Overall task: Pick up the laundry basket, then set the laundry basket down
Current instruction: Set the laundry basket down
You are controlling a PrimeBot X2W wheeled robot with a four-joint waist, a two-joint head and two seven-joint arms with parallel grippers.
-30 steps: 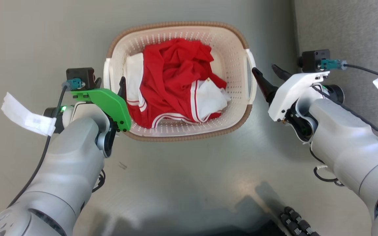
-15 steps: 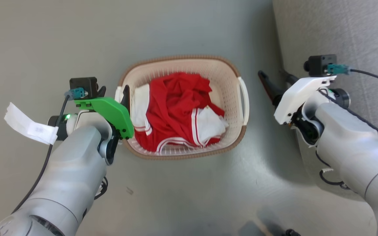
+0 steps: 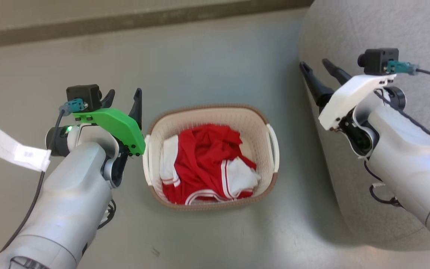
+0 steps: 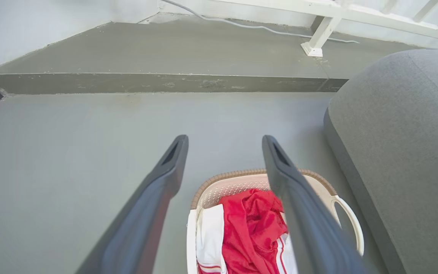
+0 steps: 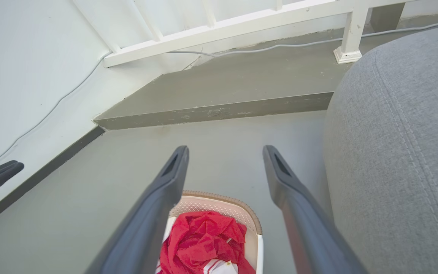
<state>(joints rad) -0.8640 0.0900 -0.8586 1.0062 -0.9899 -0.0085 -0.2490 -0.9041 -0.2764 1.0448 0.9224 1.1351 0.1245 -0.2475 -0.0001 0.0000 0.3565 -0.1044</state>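
Note:
The laundry basket (image 3: 207, 108), cream with a brown rim, stands on the grey floor holding red and white clothes (image 3: 203, 164). My left gripper (image 3: 124, 93) is open, up and left of the basket's left handle (image 3: 147, 161), touching nothing. My right gripper (image 3: 315, 64) is open as well, up and right of the right handle (image 3: 274, 147), in front of the grey seat. In the left wrist view the left gripper (image 4: 224, 140) spreads above the basket (image 4: 238, 176). In the right wrist view the right gripper (image 5: 225, 150) is over the basket (image 5: 222, 198).
A large grey upholstered seat (image 3: 357, 33) stands close on the right of the basket. A raised concrete step (image 3: 125, 20) runs along the far side, with a white railing post (image 4: 312, 49) and a cable on it. A white wall (image 5: 21, 76) borders the left.
The head camera has shifted, so the basket shows smaller and lower. Both grippers, beside the handles a second ago, now stand clear of the basket, the left one last.

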